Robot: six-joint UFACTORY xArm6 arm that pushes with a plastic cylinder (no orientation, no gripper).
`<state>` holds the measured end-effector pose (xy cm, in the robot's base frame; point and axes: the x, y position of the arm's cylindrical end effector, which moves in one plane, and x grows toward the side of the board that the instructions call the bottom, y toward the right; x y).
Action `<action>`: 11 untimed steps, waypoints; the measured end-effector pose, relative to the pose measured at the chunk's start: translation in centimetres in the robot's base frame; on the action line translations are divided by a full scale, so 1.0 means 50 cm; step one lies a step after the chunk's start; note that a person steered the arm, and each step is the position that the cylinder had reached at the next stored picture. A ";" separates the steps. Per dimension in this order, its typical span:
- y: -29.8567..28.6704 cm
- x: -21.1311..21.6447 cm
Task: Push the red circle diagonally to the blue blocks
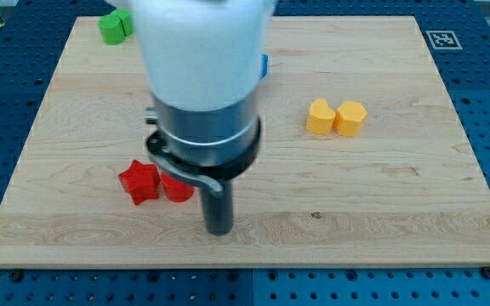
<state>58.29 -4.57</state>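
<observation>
The red circle [177, 189] lies at the board's lower left, touching a red star-shaped block [139, 182] on its left. My tip [219, 230] rests on the board just right of and slightly below the red circle, close to it. A small part of a blue block [264, 65] shows at the right edge of my arm's white body, near the view's top; the rest of the blue blocks is hidden behind the arm.
Two yellow blocks [336, 117] sit side by side at the right of centre. A green block [116, 25] lies at the top left corner. The wooden board [398, 212] is framed by blue table.
</observation>
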 end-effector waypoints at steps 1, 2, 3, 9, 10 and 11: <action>-0.054 -0.053; -0.054 -0.076; -0.054 -0.078; -0.089 -0.135; -0.089 -0.136; -0.089 -0.136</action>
<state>51.48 -9.02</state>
